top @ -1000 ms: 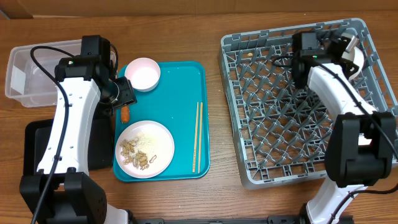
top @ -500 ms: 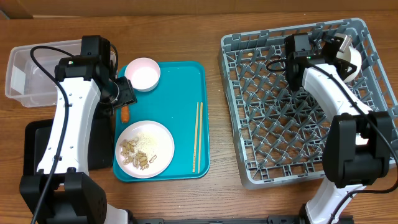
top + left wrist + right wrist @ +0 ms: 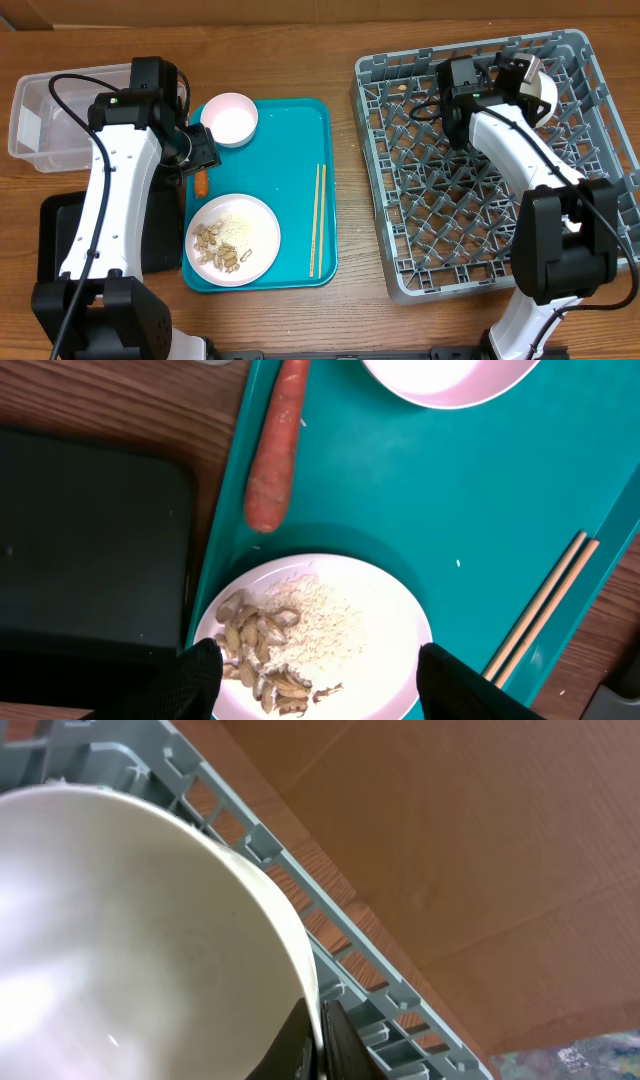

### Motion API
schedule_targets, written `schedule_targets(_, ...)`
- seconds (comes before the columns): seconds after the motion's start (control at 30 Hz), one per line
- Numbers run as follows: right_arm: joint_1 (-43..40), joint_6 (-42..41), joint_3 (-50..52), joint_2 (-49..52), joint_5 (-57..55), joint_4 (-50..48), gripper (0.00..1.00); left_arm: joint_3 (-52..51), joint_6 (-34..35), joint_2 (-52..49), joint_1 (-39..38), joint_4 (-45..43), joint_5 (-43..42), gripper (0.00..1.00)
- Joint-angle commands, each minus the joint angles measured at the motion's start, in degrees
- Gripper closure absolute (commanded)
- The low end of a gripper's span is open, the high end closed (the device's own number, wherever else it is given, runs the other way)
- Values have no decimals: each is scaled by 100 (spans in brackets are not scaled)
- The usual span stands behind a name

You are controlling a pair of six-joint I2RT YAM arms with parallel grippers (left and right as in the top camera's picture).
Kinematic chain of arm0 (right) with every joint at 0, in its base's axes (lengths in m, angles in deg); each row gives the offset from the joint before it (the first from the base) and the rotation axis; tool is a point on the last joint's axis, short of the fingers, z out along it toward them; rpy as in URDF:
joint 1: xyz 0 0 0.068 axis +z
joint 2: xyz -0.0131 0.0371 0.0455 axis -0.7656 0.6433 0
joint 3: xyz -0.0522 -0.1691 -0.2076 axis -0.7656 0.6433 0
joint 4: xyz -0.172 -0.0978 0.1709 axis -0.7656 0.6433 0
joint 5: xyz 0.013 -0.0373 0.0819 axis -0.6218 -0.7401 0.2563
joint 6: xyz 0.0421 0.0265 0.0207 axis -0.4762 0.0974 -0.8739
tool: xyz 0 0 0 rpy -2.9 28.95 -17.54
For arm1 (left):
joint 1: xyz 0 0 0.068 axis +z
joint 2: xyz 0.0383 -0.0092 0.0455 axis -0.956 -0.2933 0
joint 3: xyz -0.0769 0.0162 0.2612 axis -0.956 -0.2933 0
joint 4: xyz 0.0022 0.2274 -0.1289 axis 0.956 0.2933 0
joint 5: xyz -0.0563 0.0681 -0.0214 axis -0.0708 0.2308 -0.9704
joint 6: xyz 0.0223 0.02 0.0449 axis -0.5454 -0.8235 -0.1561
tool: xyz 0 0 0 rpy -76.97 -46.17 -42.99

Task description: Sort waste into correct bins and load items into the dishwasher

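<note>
Your right gripper (image 3: 318, 1042) pinches the white bowl (image 3: 130, 940) rim over the dish rack (image 3: 420, 240), near the desk's far right corner. Seat it between pegs, then release. Your left gripper (image 3: 325, 682) hangs spread above the plate (image 3: 340, 610).

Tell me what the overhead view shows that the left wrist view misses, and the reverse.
Only overhead: the grey rack, the clear tub, and the right tool holding a white bowl. Only left wrist: a close look at the left tool's black fingertips spread apart. Both: carrot, plate of scraps, chopsticks, teal tray, black tray.
</note>
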Motion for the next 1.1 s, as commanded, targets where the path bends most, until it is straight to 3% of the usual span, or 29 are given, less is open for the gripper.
schedule_targets(0.0, 4, -225, 55, -35, 295, 197, 96, 85, -9, 85, -2, -24, 37, 35)
schedule_targets(0.2, -24, 72, 50, -37, -918, -118, 96, 85, -9, 85, -2, -17, 37, 35)
schedule_targets(0.43, -17, 227, 151, -26, 11, -227, 96, 85, -11, 85, -2, -35, 37, 35)
schedule_targets(0.87, 184, 212, 387, 28, -96, -295, 96, 85, -9, 85, -2, -59, 37, 34)
schedule_targets(1.0, 457, 214, 387, 28, -90, -323, 87, 85, -9, 85, -2, -55, 37, 34)
schedule_targets(1.03, 518, 214, 387, 28, -90, -319, 80, 85, -9, 85, -2, -55, 37, 34)
schedule_targets(1.07, 590, 219, 387, 28, -66, -306, 66, 85, -9, 85, -2, -55, 37, 34)
